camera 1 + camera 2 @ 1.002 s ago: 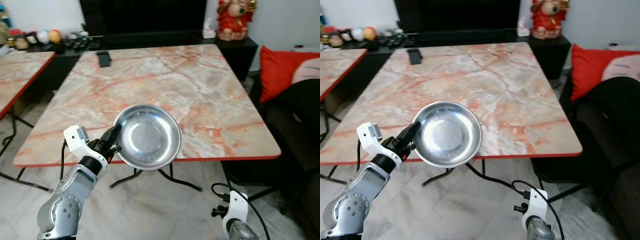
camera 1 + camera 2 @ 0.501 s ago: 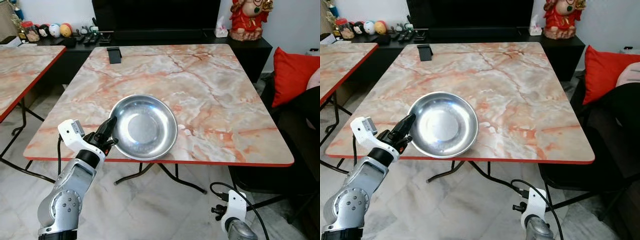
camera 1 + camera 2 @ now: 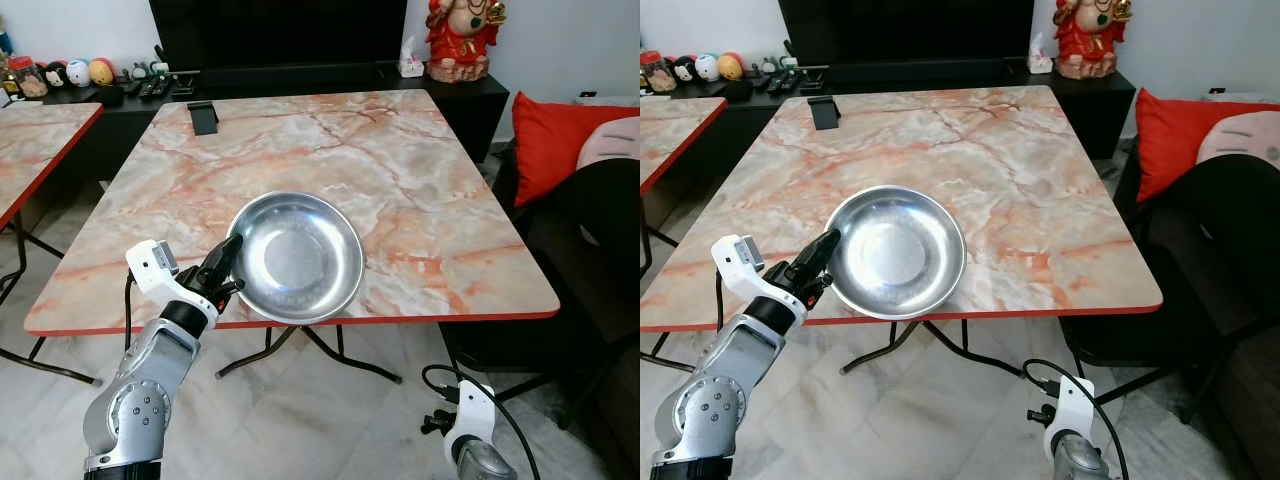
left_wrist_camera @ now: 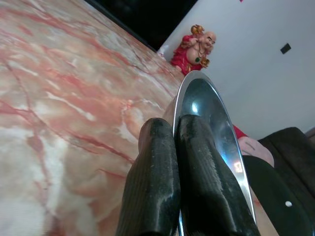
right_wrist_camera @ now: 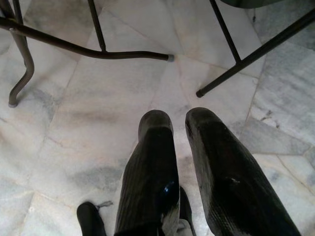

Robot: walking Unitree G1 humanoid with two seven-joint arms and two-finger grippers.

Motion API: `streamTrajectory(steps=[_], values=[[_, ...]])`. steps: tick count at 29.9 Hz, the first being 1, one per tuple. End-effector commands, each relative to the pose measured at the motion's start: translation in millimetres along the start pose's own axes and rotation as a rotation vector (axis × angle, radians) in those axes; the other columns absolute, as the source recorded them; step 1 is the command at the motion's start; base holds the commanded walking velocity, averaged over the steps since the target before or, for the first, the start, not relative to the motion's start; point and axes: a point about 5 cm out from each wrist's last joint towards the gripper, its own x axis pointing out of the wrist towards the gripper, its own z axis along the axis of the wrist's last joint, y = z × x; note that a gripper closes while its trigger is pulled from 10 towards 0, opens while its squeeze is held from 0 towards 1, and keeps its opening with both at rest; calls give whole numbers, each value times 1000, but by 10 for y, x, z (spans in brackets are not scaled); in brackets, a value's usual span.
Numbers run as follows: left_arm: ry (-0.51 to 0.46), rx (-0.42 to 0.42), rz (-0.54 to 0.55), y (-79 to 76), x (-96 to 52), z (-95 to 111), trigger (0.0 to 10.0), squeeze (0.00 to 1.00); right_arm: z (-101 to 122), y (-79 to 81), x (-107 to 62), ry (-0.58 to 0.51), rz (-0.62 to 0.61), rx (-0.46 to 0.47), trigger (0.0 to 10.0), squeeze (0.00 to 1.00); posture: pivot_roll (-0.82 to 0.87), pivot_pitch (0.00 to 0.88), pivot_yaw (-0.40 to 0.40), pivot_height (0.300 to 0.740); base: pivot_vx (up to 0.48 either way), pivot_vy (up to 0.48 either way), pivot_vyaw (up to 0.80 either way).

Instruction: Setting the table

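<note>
Bowl: round, shallow steel bowl [image 3: 297,258], shiny smooth metal, held over the near edge of the table  
Table: square top [image 3: 400,170], glossy pinkish marble look with orange veins, thin red rim  
Left gripper [image 3: 228,262]: ribbed black fingers [image 4: 152,187] pinched tight on the bowl's rim, at the table's near edge  
Right gripper [image 5: 179,123]: hanging low beside the table, over grey-veined marble floor tiles [image 5: 88,123], fingers slightly parted, gripping nothing  
Extras: small black stand [image 3: 203,117] at the table's far corner

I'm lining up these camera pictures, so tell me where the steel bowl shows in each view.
Left eye view: steel bowl low centre, over the table's near edge, held by the left hand.
Right eye view: bowl left of centre.
Left wrist view: rim edge-on by the fingers.
Right wrist view: floor and table legs.
Shared landmark: red figurine.
</note>
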Motion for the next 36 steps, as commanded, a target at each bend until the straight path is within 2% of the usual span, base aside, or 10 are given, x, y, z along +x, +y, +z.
streamTrajectory(steps=[1,7,28,36], values=[[-13,15,-4,-1,15,31,10000,0,-30,14,-4,10,6,-1,10000,0,-88,0,51,740,0,0,0],[-14,13,0,0,17,25,10000,0,-29,13,-4,8,5,-1,10000,0,-88,0,51,740,0,0,0],[-18,14,-1,-15,30,14,10000,0,-18,12,-1,8,3,-1,10000,0,-87,0,46,740,288,0,0],[-5,31,5,-5,36,7,10000,0,-12,14,0,7,3,-1,10000,0,-85,0,44,740,0,0,0]])
